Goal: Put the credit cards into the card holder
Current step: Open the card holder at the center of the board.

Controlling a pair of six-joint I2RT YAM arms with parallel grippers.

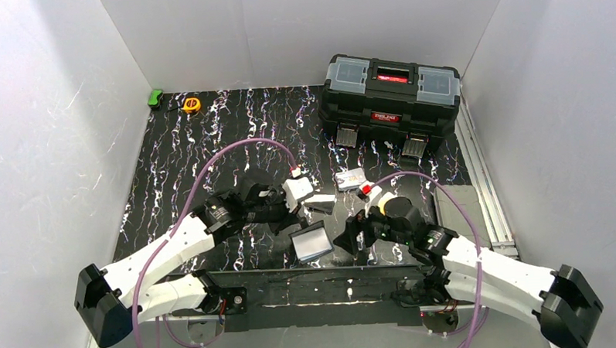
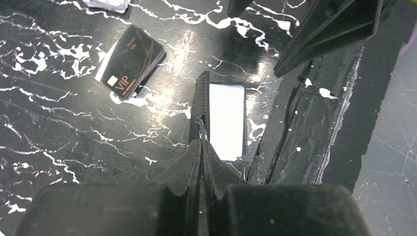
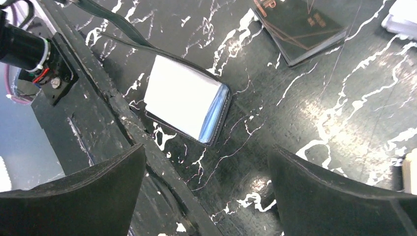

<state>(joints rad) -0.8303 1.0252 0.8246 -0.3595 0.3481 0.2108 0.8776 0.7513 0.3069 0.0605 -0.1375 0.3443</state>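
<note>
Bottom centre, left wrist view: the left gripper (image 2: 202,147), its fingers pressed together on the thin black cover flap of the card holder (image 2: 225,120). The holder lies opened on the black marbled table (image 2: 59,147), shiny inner sleeve facing up. Upper left: a stack of dark credit cards (image 2: 130,61) marked VIP, lying flat, apart from the holder. Right wrist view: the right gripper (image 3: 206,152), jaws spread wide and holding nothing, hangs above the holder at centre left. Top view: the holder sits at lower centre between both grippers. Pale cards (image 1: 350,179) lie above it, and a black toolbox (image 1: 391,97) stands at upper right.
</note>
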